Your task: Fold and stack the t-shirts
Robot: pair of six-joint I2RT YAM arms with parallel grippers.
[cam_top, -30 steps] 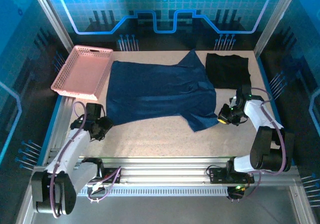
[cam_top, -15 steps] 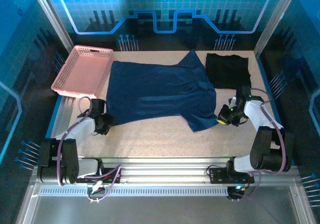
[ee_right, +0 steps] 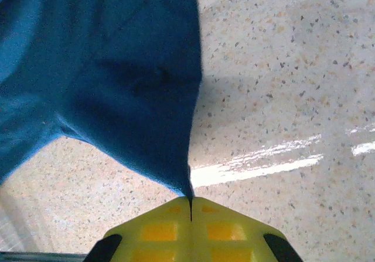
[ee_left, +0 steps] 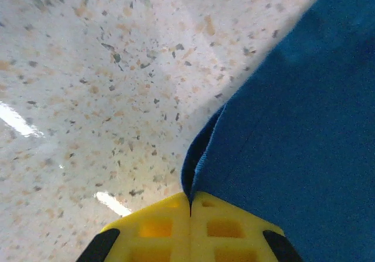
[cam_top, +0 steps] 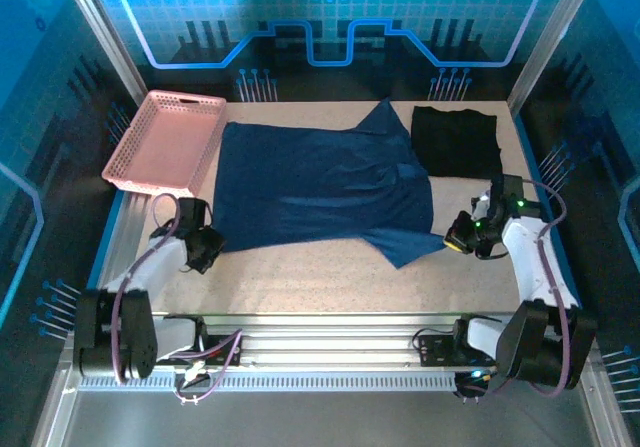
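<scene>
The navy blue t-shirt lies spread across the middle of the speckled table, plain side up. The black t-shirt, folded to a square, rests at the back right. My left gripper is shut on the navy shirt's near-left hem corner; its yellow jaws pinch the blue cloth in the left wrist view. My right gripper is shut on the tip of the navy shirt's near-right sleeve, with the cloth drawn to a point between its yellow jaws.
A pink perforated basket stands at the back left, touching the table's left side. Aluminium frame posts rise at both back corners. Bare tabletop lies between the shirt and the near rail.
My left gripper moved down to the shirt's near-left corner and shut on it. My right gripper lifted the sleeve tip and drew it slightly right.
</scene>
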